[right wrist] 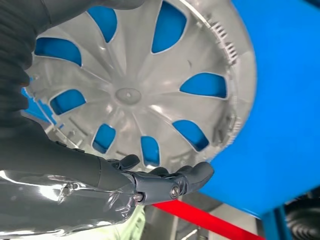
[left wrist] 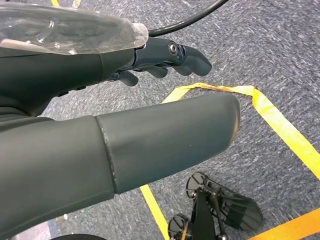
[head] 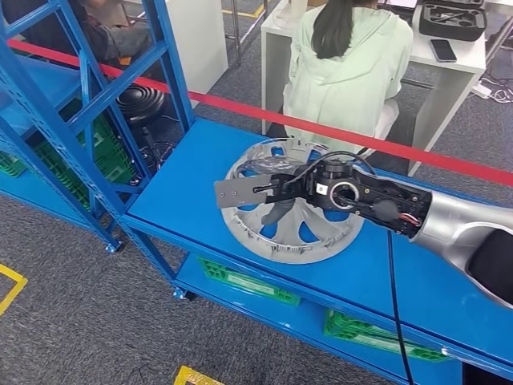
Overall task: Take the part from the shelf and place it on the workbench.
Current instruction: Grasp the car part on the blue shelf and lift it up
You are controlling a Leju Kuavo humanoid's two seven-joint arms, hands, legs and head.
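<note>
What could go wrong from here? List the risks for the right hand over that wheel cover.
1. The right hand hovers open over the wheel cover; fingers could slip into the spoke openings and snag.
2. The cover lies flat on the blue shelf, leaving little edge to grip.
3. The red tape crosses close behind and could catch a lift.

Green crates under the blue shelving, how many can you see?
At least 4: more than one green crate behind the uprights at left, one below the wheel cover, one further right. More may be hidden.
</note>
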